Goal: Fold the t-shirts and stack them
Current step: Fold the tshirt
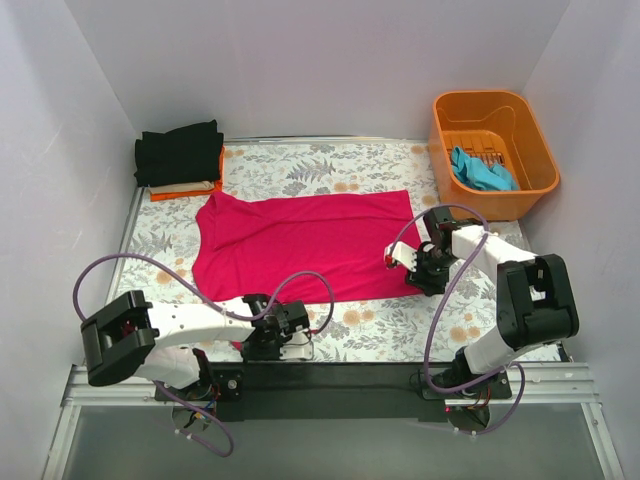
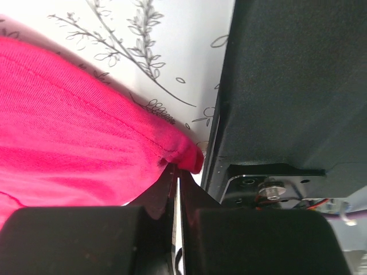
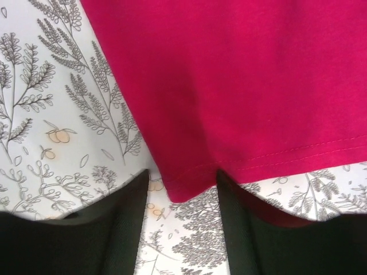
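The magenta-pink t-shirt (image 1: 300, 245) lies spread on the floral table cover. My left gripper (image 1: 255, 340) is at its near left corner, by the front rail. In the left wrist view the gripper (image 2: 175, 170) is shut, pinching a bunched corner of the shirt (image 2: 69, 132). My right gripper (image 1: 420, 283) is at the shirt's near right corner. In the right wrist view the gripper (image 3: 182, 177) is open, with the hemmed corner of the shirt (image 3: 258, 74) lying flat between the fingers. The teal-blue t-shirt (image 1: 482, 170) lies in the basket. Folded black, white and orange shirts (image 1: 180, 152) are stacked at the back left.
The orange plastic basket (image 1: 530, 125) stands at the back right. White walls close in the table on three sides. The black front rail (image 1: 330, 375) runs just beside my left gripper and shows in the left wrist view (image 2: 287, 86).
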Tool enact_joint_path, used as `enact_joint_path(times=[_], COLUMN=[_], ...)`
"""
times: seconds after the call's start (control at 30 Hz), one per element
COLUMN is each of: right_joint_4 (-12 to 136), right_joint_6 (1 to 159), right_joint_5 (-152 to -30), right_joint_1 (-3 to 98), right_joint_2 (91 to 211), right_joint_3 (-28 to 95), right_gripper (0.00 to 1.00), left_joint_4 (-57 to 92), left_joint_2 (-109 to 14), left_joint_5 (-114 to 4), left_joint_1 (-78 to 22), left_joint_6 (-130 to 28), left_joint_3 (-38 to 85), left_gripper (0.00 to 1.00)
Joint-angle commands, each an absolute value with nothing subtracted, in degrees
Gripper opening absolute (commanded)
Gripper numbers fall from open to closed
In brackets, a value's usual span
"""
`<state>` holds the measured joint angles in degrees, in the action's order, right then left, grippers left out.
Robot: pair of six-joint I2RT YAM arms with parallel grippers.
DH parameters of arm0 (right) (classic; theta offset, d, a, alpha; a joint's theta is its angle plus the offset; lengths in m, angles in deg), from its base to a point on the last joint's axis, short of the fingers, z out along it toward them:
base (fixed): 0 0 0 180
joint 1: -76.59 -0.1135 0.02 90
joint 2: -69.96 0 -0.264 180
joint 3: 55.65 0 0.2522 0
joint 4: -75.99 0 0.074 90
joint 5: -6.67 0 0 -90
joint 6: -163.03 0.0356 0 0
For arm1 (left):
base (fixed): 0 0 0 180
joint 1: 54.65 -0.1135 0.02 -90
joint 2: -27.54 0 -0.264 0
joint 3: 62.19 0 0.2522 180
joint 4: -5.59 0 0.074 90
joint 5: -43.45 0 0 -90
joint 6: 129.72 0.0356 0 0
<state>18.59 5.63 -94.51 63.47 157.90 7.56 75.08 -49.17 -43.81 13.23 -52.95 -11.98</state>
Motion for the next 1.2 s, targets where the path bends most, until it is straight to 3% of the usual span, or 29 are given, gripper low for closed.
enact_joint_path(times=[0.0, 0.1, 0.13, 0.37, 0.67, 1.17], right_joint_4=[19.69, 19.43, 19.25, 14.78, 14.15, 14.15], right_joint_6=[2.36, 2.8, 2.89, 6.05, 7.46, 10.36], right_joint_5=[-94.05, -93.79, -93.87, -96.42, -94.84, -92.91], right_joint_1=[63.59, 63.5, 63.5, 63.59, 64.55, 64.99], right_joint_2=[160.13, 160.31, 160.05, 156.27, 160.12, 172.34], right_joint_3=[9.08, 9.26, 9.52, 16.46, 25.33, 39.31], right_gripper=[0.4, 0.15, 0.02, 0.01, 0.01, 0.01], left_joint_4=[71.64, 72.61, 72.79, 78.76, 77.11, 58.47], left_joint_2=[-47.35, -45.15, -43.67, -38.56, -32.49, -44.78], left_joint_5=[-50.06, -50.16, -50.15, -51.73, -48.57, -53.93], left_joint_1=[10.58, 6.46, 5.13, -5.59, -20.09, -44.45], left_joint_6=[-54.66, -54.75, -54.57, -52.82, -42.03, -32.95], left_joint_3=[-10.38, -6.96, -5.81, 5.78, 8.87, 16.69], left_gripper=[0.0, 0.0, 0.0, 0.0, 0.0, 0.0])
